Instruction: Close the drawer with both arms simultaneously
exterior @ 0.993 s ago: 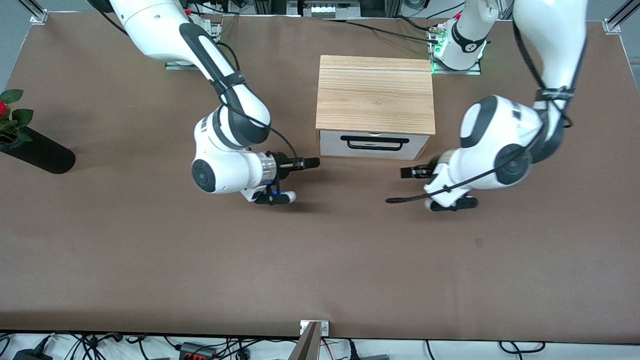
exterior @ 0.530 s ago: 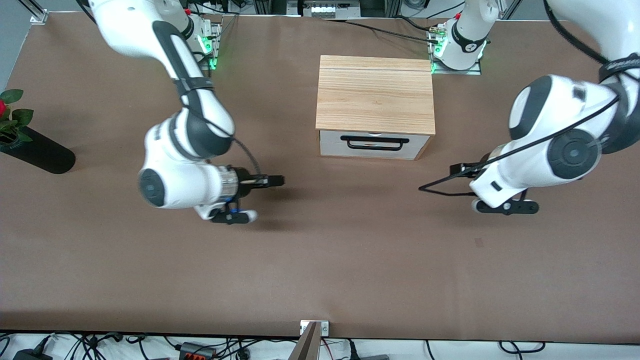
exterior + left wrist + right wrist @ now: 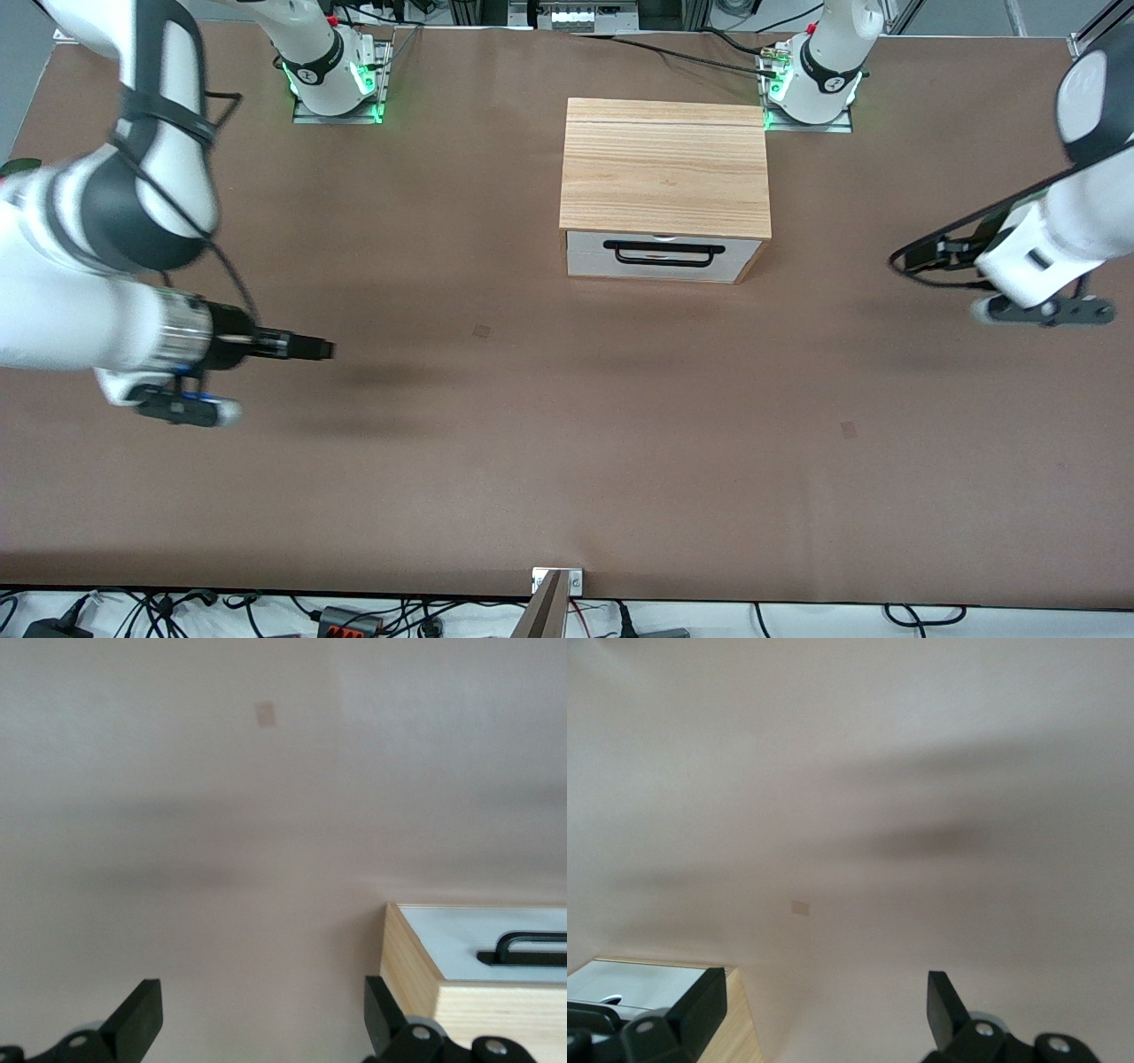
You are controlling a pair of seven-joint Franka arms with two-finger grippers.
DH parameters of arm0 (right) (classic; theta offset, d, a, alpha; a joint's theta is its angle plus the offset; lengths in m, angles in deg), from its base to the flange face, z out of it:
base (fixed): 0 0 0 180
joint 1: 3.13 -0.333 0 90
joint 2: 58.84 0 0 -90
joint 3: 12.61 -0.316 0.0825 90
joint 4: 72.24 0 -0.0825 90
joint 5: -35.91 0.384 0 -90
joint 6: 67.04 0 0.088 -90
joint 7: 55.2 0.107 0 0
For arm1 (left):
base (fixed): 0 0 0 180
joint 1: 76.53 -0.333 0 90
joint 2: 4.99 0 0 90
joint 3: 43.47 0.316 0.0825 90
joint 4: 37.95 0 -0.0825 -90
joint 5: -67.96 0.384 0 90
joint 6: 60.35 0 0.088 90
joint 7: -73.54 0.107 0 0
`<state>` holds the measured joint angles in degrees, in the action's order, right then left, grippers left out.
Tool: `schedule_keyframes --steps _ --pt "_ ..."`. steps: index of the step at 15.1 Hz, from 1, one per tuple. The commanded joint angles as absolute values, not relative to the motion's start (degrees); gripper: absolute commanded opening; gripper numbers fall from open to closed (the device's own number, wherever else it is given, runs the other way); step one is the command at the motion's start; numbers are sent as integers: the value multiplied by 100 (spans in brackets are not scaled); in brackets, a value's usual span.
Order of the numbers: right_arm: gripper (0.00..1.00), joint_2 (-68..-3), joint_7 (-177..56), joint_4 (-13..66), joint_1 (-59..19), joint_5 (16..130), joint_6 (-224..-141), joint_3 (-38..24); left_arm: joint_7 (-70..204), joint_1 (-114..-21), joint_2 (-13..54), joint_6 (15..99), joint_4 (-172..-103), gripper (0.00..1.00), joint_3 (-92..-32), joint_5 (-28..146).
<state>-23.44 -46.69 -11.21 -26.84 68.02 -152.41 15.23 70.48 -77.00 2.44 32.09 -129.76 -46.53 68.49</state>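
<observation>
The drawer (image 3: 660,257) has a white front panel and a black bar handle (image 3: 664,253). It sits flush in the light oak box (image 3: 664,168) at the middle of the table. My left gripper (image 3: 921,257) is open and empty, high over the mat toward the left arm's end, well apart from the box. My right gripper (image 3: 321,350) is open and empty, high over the mat toward the right arm's end. The left wrist view shows its gripper (image 3: 261,1005) and the drawer front (image 3: 478,943). The right wrist view shows its gripper (image 3: 824,992) and a corner of the drawer front (image 3: 647,979).
The arm bases (image 3: 332,75) (image 3: 811,75) stand on either side of the box along the table's edge. A green leaf (image 3: 18,164) shows at the right arm's end, the rest hidden by the arm. A metal bracket (image 3: 556,585) sits at the near edge.
Both grippers have drawn away from the drawer front, each toward its own arm's end of the table. The drawer has stayed flush in the box.
</observation>
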Motion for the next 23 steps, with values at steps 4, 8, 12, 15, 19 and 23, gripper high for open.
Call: schedule_keyframes --steps 4,8,12,15,19,23 --pt "100 -2877 -4764 -1116 -2738 6432 -14993 2604 7082 -7635 -824 4178 -14342 100 -4444 6804" --pt "100 -3308 -4764 -897 -2914 5595 -14299 2694 7020 -7574 -930 4186 -14351 100 -4444 6804" --pt "100 -3625 -5543 -422 -3240 4946 -14727 2686 6985 -7635 -851 4125 -14280 100 -4453 6804" --pt "100 -3695 -6063 -360 -3170 4927 -14746 2782 7081 -7644 -824 4116 -14254 100 -4470 6769" --pt "100 -3889 -6135 -105 -3178 4918 -14755 2826 7081 -7635 -816 4090 -14236 100 -4514 6761" --pt "100 -4703 -6196 911 -3109 4401 -15306 2433 7081 -7644 -815 4019 -14228 100 -4514 6761"
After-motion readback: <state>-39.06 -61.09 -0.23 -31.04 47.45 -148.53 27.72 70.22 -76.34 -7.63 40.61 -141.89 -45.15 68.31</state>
